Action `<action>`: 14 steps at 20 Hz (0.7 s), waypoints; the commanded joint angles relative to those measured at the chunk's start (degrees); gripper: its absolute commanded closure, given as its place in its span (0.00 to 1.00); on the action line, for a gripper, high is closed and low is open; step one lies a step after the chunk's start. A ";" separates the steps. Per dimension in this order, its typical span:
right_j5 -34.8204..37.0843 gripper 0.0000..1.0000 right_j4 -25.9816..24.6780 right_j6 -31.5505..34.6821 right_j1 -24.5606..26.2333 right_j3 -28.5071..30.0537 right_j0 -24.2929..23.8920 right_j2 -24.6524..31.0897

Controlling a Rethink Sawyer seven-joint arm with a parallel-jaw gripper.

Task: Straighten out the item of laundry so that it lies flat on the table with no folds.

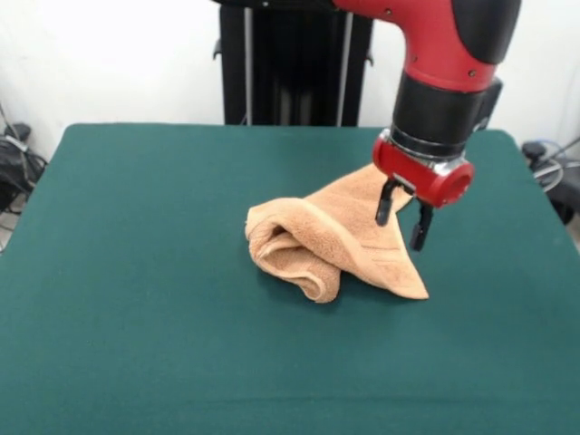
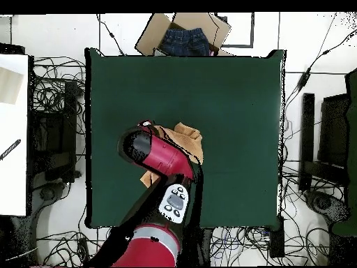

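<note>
Your towel (image 1: 331, 240) sits a little right of the middle of the green table (image 1: 136, 272), bunched, not flat. One flat wing runs toward the near right corner of the cloth, showing a woven band; the left part is rolled over on itself into a thick fold.

Your gripper (image 1: 403, 217) hangs over the towel's right side, fingers spread, nothing between them. How high the tips are over the cloth, and whether they touch it, cannot be told from the front view. From overhead the arm (image 2: 164, 164) covers most of the towel and the gripper itself.

Judgement: the placement suits a pinch on the right-hand layer, to draw it away from the roll.

Containers: an open cardboard box (image 2: 150, 35) lies off the table's edge in the overhead view, holding dark blue denim (image 2: 185, 40).
</note>
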 commanded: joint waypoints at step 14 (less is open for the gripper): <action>4.11 0.00 2.17 13.00 4.28 -3.11 -4.21 0.81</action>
